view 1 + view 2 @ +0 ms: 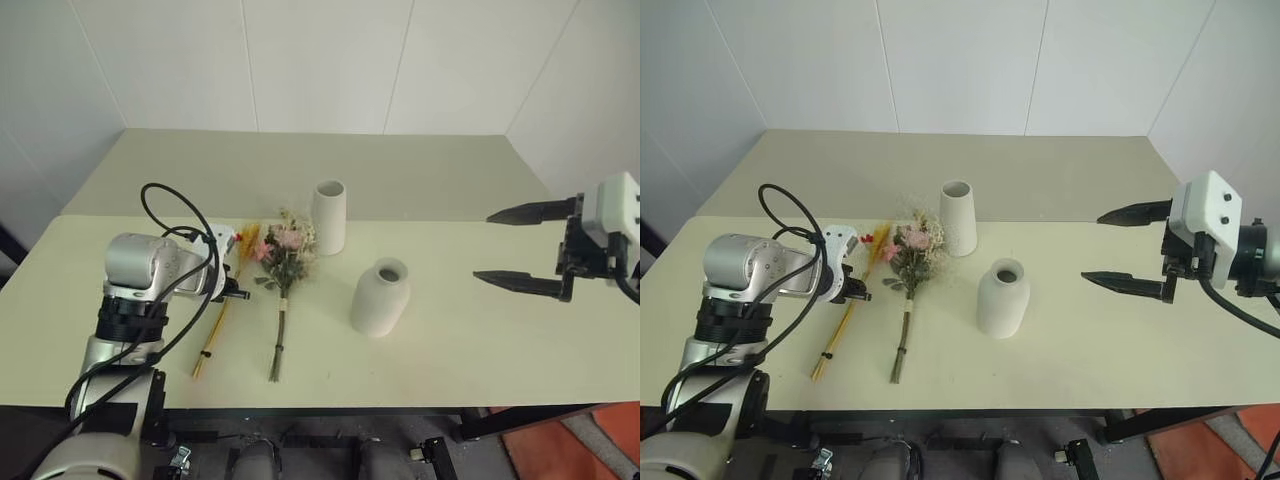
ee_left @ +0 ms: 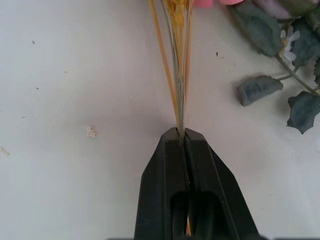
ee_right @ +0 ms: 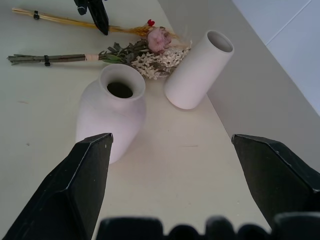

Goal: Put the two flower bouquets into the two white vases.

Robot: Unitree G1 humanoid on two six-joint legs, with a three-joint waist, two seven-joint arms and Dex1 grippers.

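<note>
Left end effector [image 2: 181,134]: clenched on the thin yellow stems of the wheat-like bunch [image 1: 222,312]; in the left wrist view the two black fingers [image 2: 165,165] press together with the stalks pinched between their tips, low over the desk [image 1: 470,350].
Right end effector [image 1: 1122,248]: released, its fingers spread wide, held in the air over the right part of the desk, well apart from both vases and touching nothing.
Wheat-like bunch: lying flat on the desk, left of the rose bunch, cut ends toward the near edge, its yellow-orange head and small red bloom [image 1: 867,239] toward the far side; whether the gripped part is lifted off the desk I cannot tell.
Rose bunch [image 1: 283,262]: lying flat just beside the wheat-like bunch, pink roses, white filler and green leaves toward the tall vase, brown stems pointing to the near edge; nothing holds it.
Tall vase [image 1: 328,216]: narrow white cylinder, upright, just beyond the rose bunch's blooms, which seem to reach its base.
Rounded vase [image 1: 380,296]: white, with a narrowed neck, upright, nearer and to the right of the tall vase, between the bouquets and the right end effector.
</note>
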